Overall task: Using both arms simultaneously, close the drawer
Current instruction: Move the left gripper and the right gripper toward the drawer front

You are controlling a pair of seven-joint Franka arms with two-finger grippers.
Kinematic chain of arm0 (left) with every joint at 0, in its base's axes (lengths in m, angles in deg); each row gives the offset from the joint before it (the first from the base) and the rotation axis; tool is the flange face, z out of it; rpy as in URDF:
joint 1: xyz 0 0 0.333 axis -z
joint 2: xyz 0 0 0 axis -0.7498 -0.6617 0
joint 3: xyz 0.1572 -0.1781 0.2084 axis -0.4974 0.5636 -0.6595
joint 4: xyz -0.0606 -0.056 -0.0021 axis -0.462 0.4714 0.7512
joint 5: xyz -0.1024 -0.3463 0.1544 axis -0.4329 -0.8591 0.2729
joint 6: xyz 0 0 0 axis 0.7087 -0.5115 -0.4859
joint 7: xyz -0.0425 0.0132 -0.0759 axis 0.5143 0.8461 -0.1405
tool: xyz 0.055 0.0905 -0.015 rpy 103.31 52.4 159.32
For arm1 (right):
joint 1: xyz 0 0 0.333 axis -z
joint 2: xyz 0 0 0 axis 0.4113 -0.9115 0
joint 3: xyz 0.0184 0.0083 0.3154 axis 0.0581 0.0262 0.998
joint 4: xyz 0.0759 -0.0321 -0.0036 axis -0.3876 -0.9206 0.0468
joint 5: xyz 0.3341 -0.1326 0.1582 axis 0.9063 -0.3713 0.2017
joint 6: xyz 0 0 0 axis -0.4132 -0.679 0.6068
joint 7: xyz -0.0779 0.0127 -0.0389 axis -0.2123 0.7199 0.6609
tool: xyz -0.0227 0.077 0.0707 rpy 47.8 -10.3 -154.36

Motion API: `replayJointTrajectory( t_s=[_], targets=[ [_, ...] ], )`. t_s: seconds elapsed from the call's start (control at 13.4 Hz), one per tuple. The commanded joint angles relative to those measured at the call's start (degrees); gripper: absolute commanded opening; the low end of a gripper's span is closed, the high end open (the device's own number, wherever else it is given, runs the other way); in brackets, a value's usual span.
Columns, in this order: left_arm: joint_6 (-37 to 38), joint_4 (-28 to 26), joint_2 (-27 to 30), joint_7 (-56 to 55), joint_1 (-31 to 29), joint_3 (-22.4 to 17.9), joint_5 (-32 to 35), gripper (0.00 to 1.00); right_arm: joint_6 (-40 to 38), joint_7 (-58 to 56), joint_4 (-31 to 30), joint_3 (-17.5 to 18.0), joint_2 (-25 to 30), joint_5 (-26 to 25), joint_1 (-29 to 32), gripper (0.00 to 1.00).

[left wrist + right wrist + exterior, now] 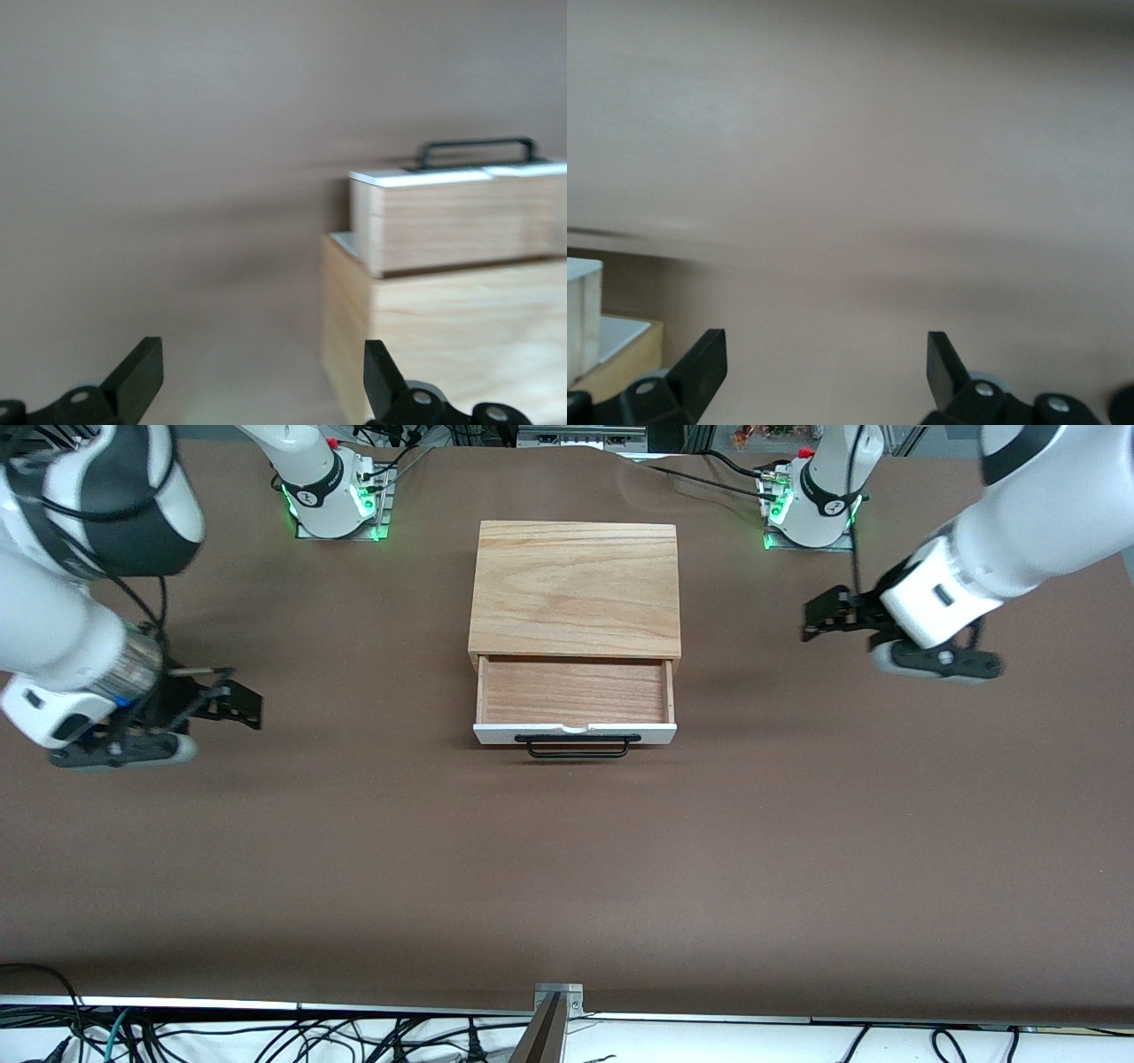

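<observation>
The oak box (pixel 576 584) stands mid-table. Its drawer (pixel 574 691) is pulled out toward the front camera, with the white front panel (pixel 496 733) and black wire handle (pixel 578 747) showing; the tray is empty. My left gripper (pixel 811 615) is open and empty, high over the table toward the left arm's end, apart from the box. My right gripper (pixel 246 701) is open and empty toward the right arm's end, also apart. The left wrist view shows the left gripper (pixel 263 365), the drawer (pixel 452 221) and its handle (pixel 478 150). The right wrist view shows the right gripper (pixel 824 359) and a drawer corner (pixel 580 305).
A brown cover (pixel 567 868) lies over the table. The two arm bases (pixel 332 496) (pixel 811 505) with green lights stand beside the box's back corners. Cables and a metal bracket (pixel 558 1001) lie along the table edge nearest the front camera.
</observation>
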Motion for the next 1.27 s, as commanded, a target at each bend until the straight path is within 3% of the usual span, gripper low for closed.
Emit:
replayJointTrajectory(
  t_s=[0.0,0.3,0.52,0.75,1.2],
  targets=[
    [-3.4,6.2,-9.2,-0.1,1.7,-0.5,-7.5,1.0,6.3,0.5,-0.4,-0.1,-2.5,0.7,-3.4,1.0],
    [-16.8,6.2,-18.1,0.4,5.0,-0.4,-11.8,1.0,15.3,0.8,-0.4,-0.2,-8.2,9.4,-7.1,1.0],
    [-24.7,6.4,-21.6,0.3,7.0,0.2,-14.1,1.0,23.5,0.8,-0.4,-0.2,-12.5,11.7,-10.9,1.0],
    [-25.8,6.7,-24.9,0.6,7.0,0.2,-19.9,1.0,30.5,2.4,-0.4,-0.2,-16.3,15.7,-14.6,1.0],
    [-27.7,5.9,-27.1,0.6,7.0,1.0,-21.1,1.0,29.5,5.2,-0.5,-0.1,-19.0,16.2,-18.6,1.0]
  ],
)
